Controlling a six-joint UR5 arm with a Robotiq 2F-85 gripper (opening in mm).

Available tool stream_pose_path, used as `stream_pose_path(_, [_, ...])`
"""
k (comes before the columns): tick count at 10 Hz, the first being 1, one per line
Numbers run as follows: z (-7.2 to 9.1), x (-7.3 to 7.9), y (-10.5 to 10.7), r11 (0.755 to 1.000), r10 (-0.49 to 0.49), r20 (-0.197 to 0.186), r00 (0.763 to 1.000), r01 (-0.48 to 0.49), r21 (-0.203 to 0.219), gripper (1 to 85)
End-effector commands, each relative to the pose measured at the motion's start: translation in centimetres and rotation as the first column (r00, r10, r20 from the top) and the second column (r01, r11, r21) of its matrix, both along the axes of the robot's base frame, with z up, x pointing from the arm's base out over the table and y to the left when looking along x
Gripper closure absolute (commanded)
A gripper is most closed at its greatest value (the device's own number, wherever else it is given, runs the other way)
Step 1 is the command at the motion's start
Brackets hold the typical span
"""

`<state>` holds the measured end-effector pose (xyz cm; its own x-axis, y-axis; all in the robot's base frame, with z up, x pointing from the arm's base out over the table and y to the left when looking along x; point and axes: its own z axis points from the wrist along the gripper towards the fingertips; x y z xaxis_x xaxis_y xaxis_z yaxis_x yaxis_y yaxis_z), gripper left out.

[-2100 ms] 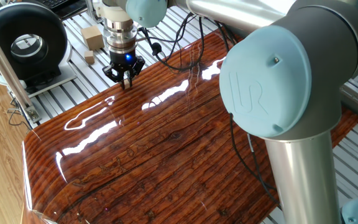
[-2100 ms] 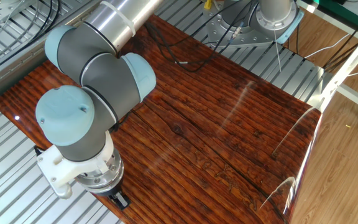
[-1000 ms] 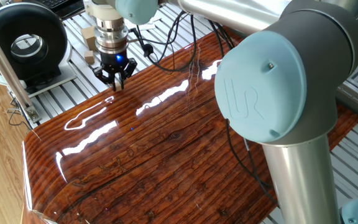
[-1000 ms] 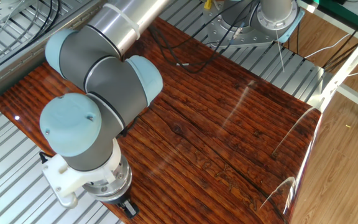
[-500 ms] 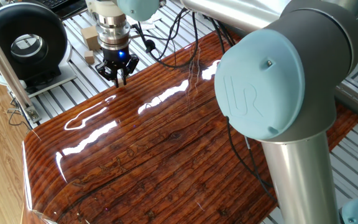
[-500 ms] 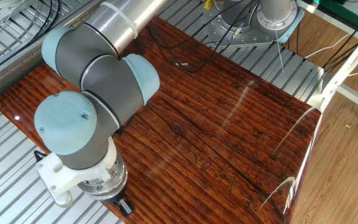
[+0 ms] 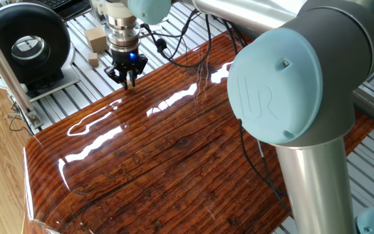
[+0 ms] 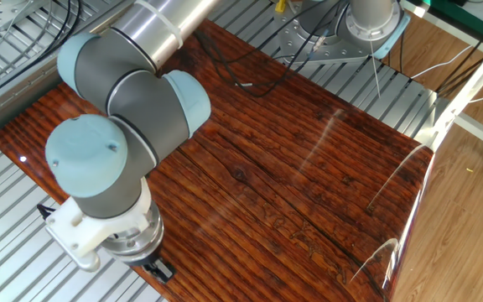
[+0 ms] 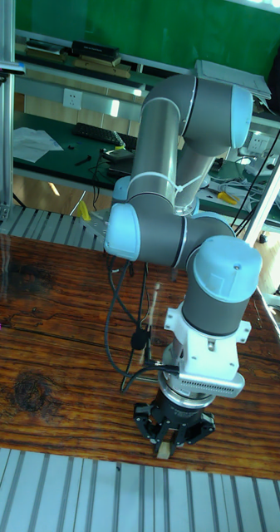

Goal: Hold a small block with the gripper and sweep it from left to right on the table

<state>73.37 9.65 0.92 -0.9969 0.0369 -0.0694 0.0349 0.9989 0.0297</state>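
**End effector at worktop edge, gripping small block**

Tall fixed view, nearest first: the end effector (image 9: pixel 166 445) points straight down at the front edge of the worktop (image 9: pixel 56 366). Its black fingers are closed around the small block (image 9: pixel 164 450), a light-tan cube showing just below the fingertips, at or touching the worktop surface. Above it sit the silver wrist and grey and light-blue arm joints.

One fixed view: the end effector (image 7: pixel 128 79) stands at the far left edge of the worktop (image 7: pixel 174 149), blue light lit on the wrist. Beyond, on the slatted base, a larger tan block (image 7: pixel 96 39) and a smaller one beside it lie apart from the worktop. A black round device (image 7: pixel 24 45) sits further left.
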Motion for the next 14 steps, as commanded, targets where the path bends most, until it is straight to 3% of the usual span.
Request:
stream_pose_path(1, [-0.4,0.8,-0.7,0.999,0.039,0.058,0.998,-0.040,0.007,84.7])
stream_pose_path(5, [-0.2,0.6,-0.1,1.000,0.012,0.054,0.998,-0.012,0.010,84.7])
stream_pose_path(14, [-0.7,-1.2,0.7,1.000,-0.008,0.001,1.000,0.008,0.017,84.7])
